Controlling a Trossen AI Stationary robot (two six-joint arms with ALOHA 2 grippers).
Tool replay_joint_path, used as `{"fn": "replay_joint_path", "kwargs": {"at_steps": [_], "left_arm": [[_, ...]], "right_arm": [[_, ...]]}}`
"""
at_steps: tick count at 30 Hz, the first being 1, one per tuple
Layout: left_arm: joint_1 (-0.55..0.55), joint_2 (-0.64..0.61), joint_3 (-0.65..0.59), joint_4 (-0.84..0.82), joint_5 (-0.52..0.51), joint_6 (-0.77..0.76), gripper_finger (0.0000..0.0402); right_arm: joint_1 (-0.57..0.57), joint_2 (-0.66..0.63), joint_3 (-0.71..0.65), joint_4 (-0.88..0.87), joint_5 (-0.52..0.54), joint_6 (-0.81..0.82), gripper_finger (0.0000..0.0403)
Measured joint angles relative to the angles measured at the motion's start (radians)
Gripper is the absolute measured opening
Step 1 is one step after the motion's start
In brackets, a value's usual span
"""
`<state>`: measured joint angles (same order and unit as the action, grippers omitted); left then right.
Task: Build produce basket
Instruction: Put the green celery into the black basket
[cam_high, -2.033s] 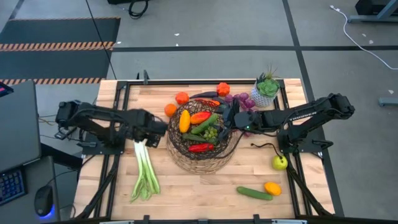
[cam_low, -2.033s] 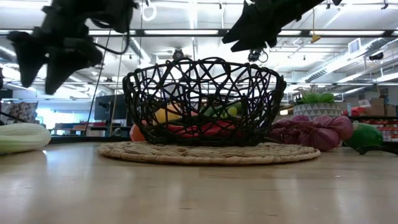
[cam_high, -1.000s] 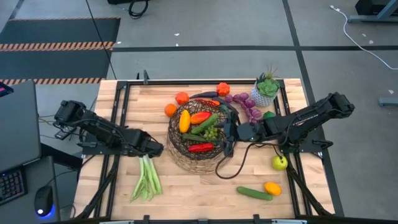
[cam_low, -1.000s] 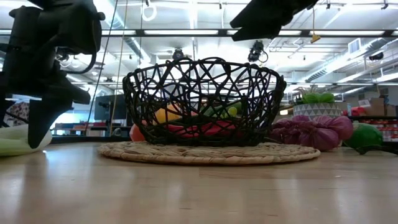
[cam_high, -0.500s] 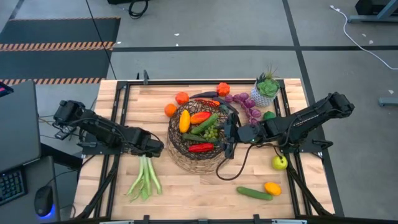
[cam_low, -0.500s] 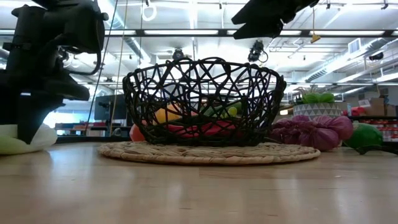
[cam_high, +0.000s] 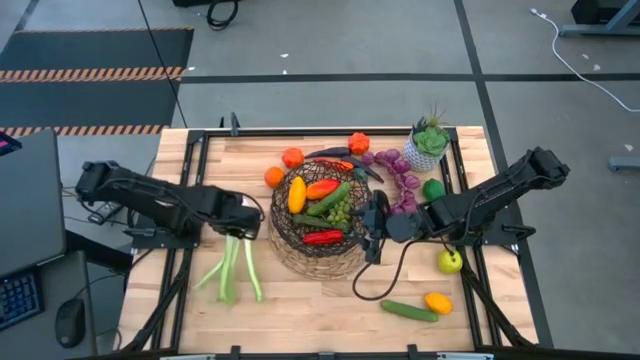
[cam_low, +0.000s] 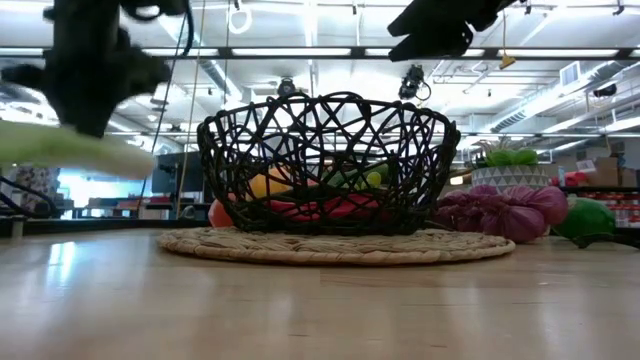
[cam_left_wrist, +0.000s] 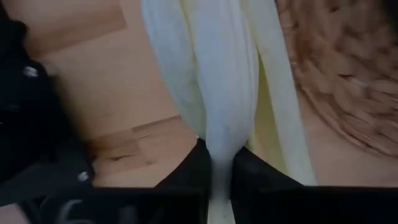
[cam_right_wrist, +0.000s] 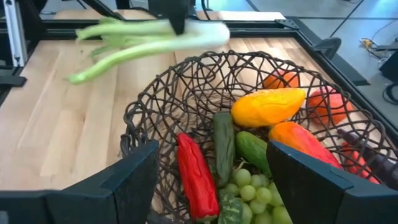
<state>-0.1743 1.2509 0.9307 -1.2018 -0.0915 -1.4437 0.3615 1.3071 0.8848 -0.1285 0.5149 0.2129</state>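
Observation:
A green leek (cam_high: 232, 268) with a white bulb end hangs off the table to the left of the basket (cam_high: 320, 228). My left gripper (cam_high: 236, 226) is shut on it. The dark wire basket on its tan wicker base holds peppers, a cucumber and green grapes (cam_right_wrist: 249, 190). My right gripper (cam_high: 369, 228) hovers open over the basket's right rim, and in the right wrist view its two fingers stand either side of the basket's inside, touching nothing. In that view the leek (cam_right_wrist: 149, 34) is roughly level in the air. My left gripper pinches the leek near its white bulb end (cam_left_wrist: 219, 149) between its two fingers (cam_left_wrist: 186, 171). The fingers come from above and lie across the stalk. The leek is lifted clear of the table and nearly level, its green leaves (cam_right_wrist: 99, 37) spreading toward the near edge.
Behind the basket lie two oranges (cam_high: 292, 157), a red pepper (cam_high: 358, 142), purple onions (cam_high: 395, 165) and a potted plant (cam_high: 428, 146). A yellow-green apple (cam_high: 449, 262), a cucumber (cam_high: 408, 311) and an orange pepper (cam_high: 437, 302) lie at the near right. Bare wood lies in front of the basket.
My left gripper has shut on the leek's white end and risen. The leek has come up off the table and now hangs in the air, its leaves fanned out and swung a little. My right gripper has stayed open over the basket's right rim.

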Motion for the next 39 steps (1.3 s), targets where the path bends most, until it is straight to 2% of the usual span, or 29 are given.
{"fn": "replay_joint_path", "kwargs": {"at_steps": [5, 11, 14, 17, 19, 24, 31, 35, 39], "left_arm": [[0.006, -0.014, 0.2, -0.117, -0.052, 0.052, 0.0044], [0.052, -0.012, 0.43, -0.102, -0.189, 0.148, 0.004], [0.09, -0.003, 0.489, -0.061, -0.249, 0.226, 0.0042], [0.137, 0.007, 0.496, 0.027, -0.264, 0.3, 0.0042], [0.17, 0.028, 0.495, 0.062, -0.236, 0.341, 0.0041], [0.243, 0.119, 0.494, 0.166, -0.088, 0.456, 0.0044], [0.313, 0.257, 0.494, 0.263, 0.033, 0.586, 0.005], [0.339, 0.314, 0.494, 0.289, 0.082, 0.644, 0.0083], [0.352, 0.334, 0.494, 0.32, 0.098, 0.695, 0.0146]], "right_arm": [[0.013, 0.0, 0.0, 0.014, 0.001, 0.006, 0.0298], [0.024, -0.035, 0.0, 0.004, 0.016, 0.01, 0.0298], [0.025, -0.058, 0.0, -0.042, 0.045, 0.034, 0.0298], [0.026, -0.084, 0.0, -0.092, 0.067, 0.064, 0.0298], [0.027, -0.098, 0.0, -0.116, 0.079, 0.08, 0.0298], [0.041, -0.122, 0.0, -0.16, 0.12, 0.096, 0.0298], [0.044, -0.13, 0.0, -0.181, 0.124, 0.102, 0.0298], [0.045, -0.131, 0.0, -0.205, 0.125, 0.111, 0.0298], [0.045, -0.131, 0.0, -0.238, 0.146, 0.129, 0.0298]]}}
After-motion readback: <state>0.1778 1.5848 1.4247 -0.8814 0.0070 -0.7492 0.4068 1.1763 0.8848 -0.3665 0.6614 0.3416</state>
